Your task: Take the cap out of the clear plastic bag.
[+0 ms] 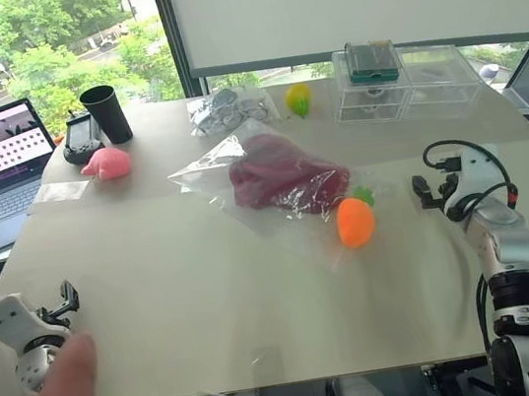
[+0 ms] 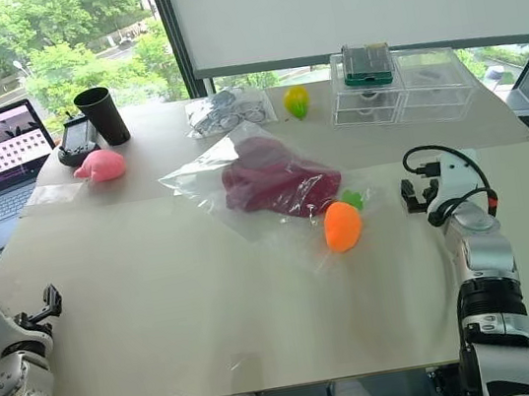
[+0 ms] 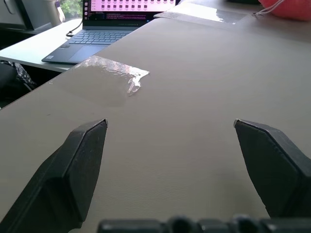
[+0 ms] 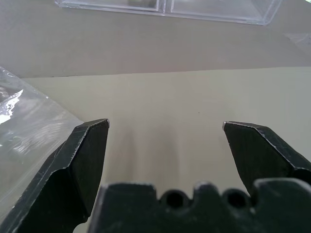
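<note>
My right hand [image 2: 421, 192] hovers over the tabletop [image 2: 211, 306] with its fingers [image 4: 82, 160] spread wide and nothing between them. The cap [image 2: 268, 185] lies ahead and to the left of that hand, inside the bag [image 2: 204, 182], whose edge [image 4: 24, 141] reaches just beside my right hand's left finger. An orange carrot toy [image 2: 342, 224] sits between the right hand and the cap, resting on the bag's near corner. My left hand [image 1: 61, 300] is down at the near left edge of the tabletop, well apart from the bag, fingers [image 3: 73, 174] wide open too and holding nothing. Ahead of it lies a scrap of clear tape [image 3: 116, 73], and further on a laptop [image 3: 112, 29]. A clear box [image 2: 402, 83] stands ahead of my right hand.
</note>
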Robot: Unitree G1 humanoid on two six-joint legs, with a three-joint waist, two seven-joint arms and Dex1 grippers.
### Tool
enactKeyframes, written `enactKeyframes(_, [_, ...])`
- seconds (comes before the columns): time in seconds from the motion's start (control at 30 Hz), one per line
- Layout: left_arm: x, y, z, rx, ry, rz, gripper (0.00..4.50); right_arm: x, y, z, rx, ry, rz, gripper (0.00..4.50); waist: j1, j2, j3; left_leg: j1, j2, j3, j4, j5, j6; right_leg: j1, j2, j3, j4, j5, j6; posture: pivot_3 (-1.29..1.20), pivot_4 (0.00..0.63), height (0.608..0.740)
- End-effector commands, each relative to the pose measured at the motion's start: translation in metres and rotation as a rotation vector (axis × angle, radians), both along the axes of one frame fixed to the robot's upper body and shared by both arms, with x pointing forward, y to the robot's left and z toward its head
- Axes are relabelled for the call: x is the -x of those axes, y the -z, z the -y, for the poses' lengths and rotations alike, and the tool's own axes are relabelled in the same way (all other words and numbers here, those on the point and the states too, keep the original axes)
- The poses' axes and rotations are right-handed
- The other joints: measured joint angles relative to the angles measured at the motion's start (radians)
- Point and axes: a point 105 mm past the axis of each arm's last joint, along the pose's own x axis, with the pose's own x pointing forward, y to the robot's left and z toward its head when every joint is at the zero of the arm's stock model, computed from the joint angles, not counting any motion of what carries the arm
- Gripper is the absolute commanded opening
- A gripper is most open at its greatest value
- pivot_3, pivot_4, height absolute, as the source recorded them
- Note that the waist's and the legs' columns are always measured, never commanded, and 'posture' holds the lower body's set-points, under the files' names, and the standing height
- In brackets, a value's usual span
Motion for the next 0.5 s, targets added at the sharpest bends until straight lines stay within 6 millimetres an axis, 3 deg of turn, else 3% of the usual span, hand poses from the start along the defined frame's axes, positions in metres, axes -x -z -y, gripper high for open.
enactKeyframes(0.03, [-0.012, -0.013, 0.014, -0.073, 0.098, 0.012, 4.50, -0.002, -0.021, 0.008, 0.005, 0.024, 0.070, 4.46, 0.000, 0.000, 0.000, 0.000, 0.000, 0.000, 0.000, 0.000, 0.000, 0.000, 0.000, 0.000, 0.000, 0.000, 0.000, 0.00, 0.150, 0.740])
enactKeyframes(0.13, [-0.036, -0.048, 0.067, -0.181, 0.422, 0.045, 4.50, -0.002, -0.032, 0.012, -0.029, 0.018, 0.095, 4.46, 0.003, 0.000, 0.000, 0.000, 0.000, 0.000, 0.000, 0.000, 0.000, 0.000, 0.000, 0.000, 0.000, 0.000, 0.000, 0.00, 0.150, 0.740])
enactKeyframes(0.23, [-0.039, -0.078, 0.111, -0.196, 0.662, 0.091, 4.50, -0.001, -0.047, -0.001, -0.014, -0.110, 0.096, 4.46, 0.004, 0.000, 0.001, -0.003, 0.000, 0.000, 0.001, 0.000, 0.000, -0.001, 0.000, 0.000, -0.001, 0.001, 0.001, 0.00, 0.150, 0.740])
enactKeyframes(0.37, [-0.022, -0.100, 0.174, -0.192, 1.012, 0.089, 4.50, 0.016, -0.072, -0.036, 0.006, -0.384, 0.049, 4.46, -0.006, 0.002, 0.002, -0.007, -0.001, 0.003, 0.001, -0.001, 0.001, -0.004, -0.001, 0.003, -0.003, 0.004, -0.002, 0.00, 0.150, 0.740])
enactKeyframes(0.5, [0.001, -0.106, 0.205, -0.193, 1.248, 0.024, 4.50, 0.054, -0.096, -0.063, 0.071, -0.669, -0.020, 4.46, -0.016, 0.003, 0.003, -0.009, 0.000, 0.005, 0.000, -0.003, 0.004, -0.008, 0.000, 0.005, -0.002, 0.003, -0.002, 0.00, 0.150, 0.740])
